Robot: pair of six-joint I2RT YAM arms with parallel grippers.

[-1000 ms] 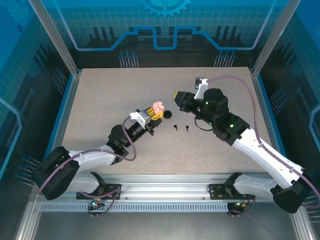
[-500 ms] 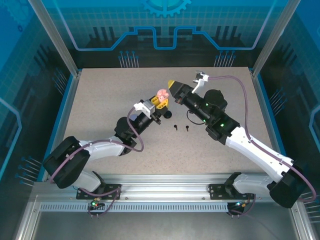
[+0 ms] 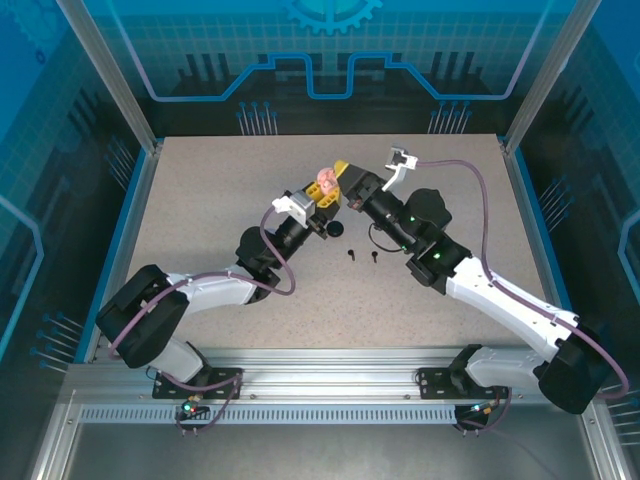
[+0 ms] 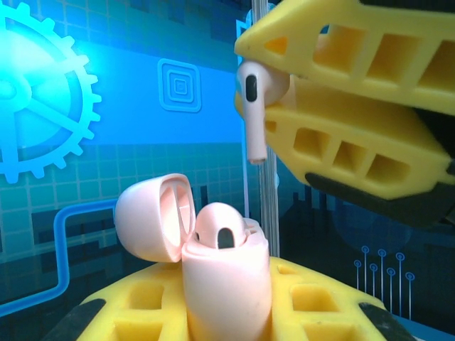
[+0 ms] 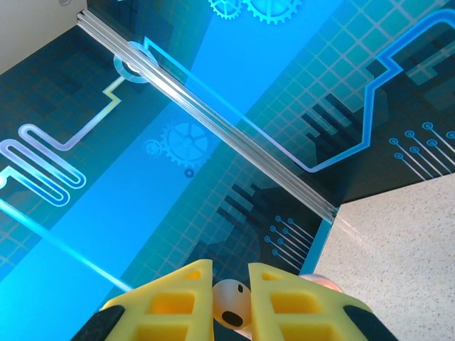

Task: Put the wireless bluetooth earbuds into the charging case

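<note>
The right gripper [image 5: 229, 275], clamped on a pink earbud [image 4: 252, 99], now sits nearer, above the open case [image 4: 224, 284] (lid tipped back), which the left gripper [image 3: 318, 200] pinches.

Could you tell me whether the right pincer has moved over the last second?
Yes: the right pincer shifted left and farther from the black earbuds.

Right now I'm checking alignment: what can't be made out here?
Left wrist view: second slot of the open pale pink round charging case, hidden behind its rim.
Right wrist view: that case, mostly behind a yellow finger.
Top view: the pale pink stemmed earbud, too small.
</note>
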